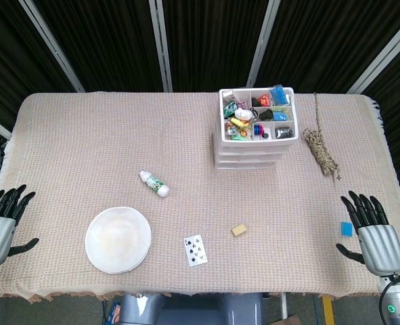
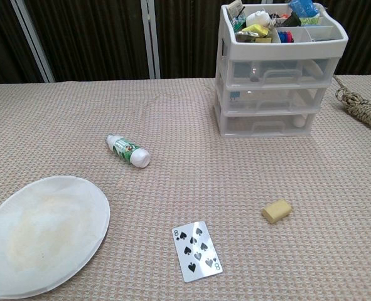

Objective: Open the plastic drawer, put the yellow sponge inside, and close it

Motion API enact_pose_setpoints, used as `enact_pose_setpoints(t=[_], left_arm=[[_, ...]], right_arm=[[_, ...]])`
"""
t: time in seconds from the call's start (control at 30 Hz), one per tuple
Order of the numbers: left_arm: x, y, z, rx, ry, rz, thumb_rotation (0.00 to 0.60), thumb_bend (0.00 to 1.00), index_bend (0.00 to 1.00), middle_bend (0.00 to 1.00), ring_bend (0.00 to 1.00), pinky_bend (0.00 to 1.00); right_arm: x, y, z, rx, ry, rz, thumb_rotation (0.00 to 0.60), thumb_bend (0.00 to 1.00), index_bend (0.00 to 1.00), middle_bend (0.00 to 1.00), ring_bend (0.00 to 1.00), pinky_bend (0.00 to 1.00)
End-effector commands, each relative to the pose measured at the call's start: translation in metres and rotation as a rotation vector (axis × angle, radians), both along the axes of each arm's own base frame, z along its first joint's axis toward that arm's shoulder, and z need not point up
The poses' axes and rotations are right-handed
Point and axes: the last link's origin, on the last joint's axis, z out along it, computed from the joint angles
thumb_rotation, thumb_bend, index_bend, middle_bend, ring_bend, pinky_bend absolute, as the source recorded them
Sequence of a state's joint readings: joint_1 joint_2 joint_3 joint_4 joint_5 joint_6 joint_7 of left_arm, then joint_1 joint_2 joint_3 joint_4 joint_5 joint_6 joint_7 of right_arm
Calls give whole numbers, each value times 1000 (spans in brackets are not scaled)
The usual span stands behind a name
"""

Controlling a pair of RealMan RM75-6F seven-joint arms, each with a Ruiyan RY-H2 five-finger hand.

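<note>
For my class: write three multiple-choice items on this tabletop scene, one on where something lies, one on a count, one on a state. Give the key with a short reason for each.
1. Where does the yellow sponge lie?
A. inside a drawer
B. on the tablecloth, right of the playing card
C. on the white plate

2. How many drawers does the plastic drawer unit show, stacked below its open top tray?
A. one
B. three
C. five

3. What state are the drawers in?
A. all pushed in
B. the top one pulled out
C. the bottom one removed

Key:
1 B: the sponge sits on bare cloth beside the card, apart from it.
2 B: the chest view shows three drawer fronts with handles.
3 A: every front sits flush with the frame, while the left hand and right hand hover above the table edges holding nothing.
</note>
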State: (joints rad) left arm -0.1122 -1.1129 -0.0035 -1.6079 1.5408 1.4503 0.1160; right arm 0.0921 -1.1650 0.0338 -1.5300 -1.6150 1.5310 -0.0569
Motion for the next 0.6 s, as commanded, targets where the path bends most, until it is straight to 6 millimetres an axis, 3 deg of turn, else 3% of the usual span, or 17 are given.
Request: enact_pose_setpoints(t=[0.03, 0.6], left_arm=[[0, 0, 0, 0, -1, -2, 600, 138, 95, 0, 0, 0], [-1, 1, 0, -1, -5, 4, 600, 139, 94, 0, 0, 0]], right_arm=[[0, 0, 0, -1, -1, -2, 600, 13, 50, 0, 0, 0], [0, -1, -1, -9, -6, -12, 600, 19, 52, 0, 0, 0]])
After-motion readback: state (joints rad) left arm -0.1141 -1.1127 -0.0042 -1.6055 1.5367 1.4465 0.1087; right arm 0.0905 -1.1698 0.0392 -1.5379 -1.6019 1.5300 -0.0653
